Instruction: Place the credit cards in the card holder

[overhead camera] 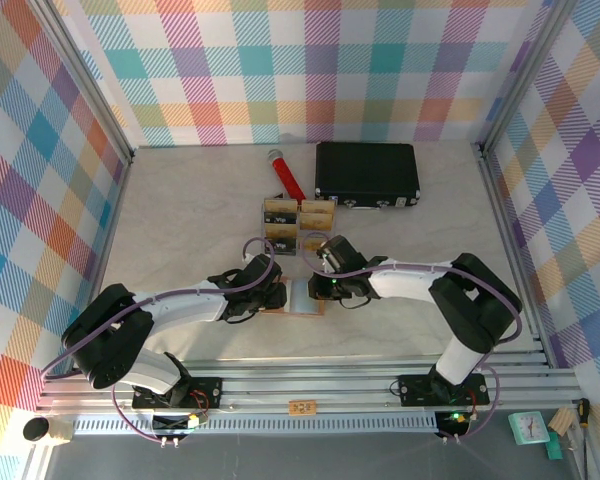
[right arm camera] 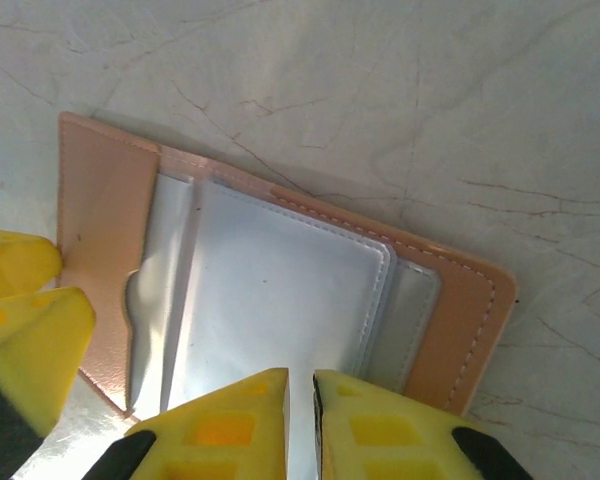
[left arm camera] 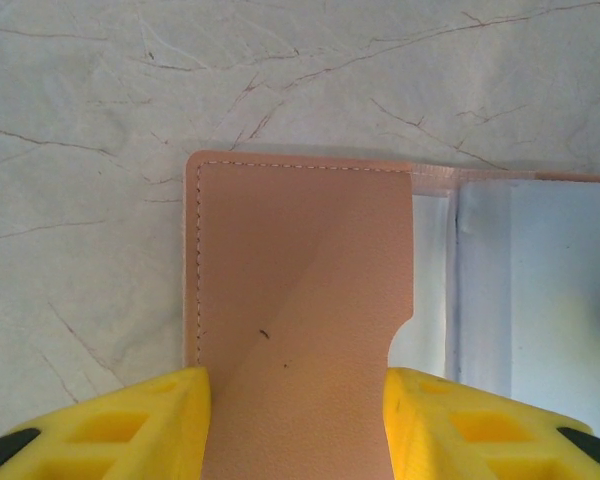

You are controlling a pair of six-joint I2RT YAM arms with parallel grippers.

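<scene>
Bright, even, diffuse light covers the pale marbled counter (overhead camera: 180, 200), leaving only soft shadows beneath the arms. The clear sleeves of the open tan leather-like card holder (right arm camera: 280, 290) carry a bluish-white sheen. The yellow plastic fingers (left arm camera: 110, 425) of the left end effector (left arm camera: 296, 430) look soft, perhaps out of focus.

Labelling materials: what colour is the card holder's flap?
Stitched leather flap: pale pinkish-tan; left wrist view.

Probably a robotics lab test cell: a marble-patterned table (overhead camera: 180, 220) boxed in by aluminium framing (overhead camera: 93, 85) hung with bright plaid cloth walls (overhead camera: 310, 70), with a left arm (overhead camera: 180, 300) and a right arm (overhead camera: 410, 280) bolted to slotted metal rails (overhead camera: 310, 385) along the near edge.
</scene>
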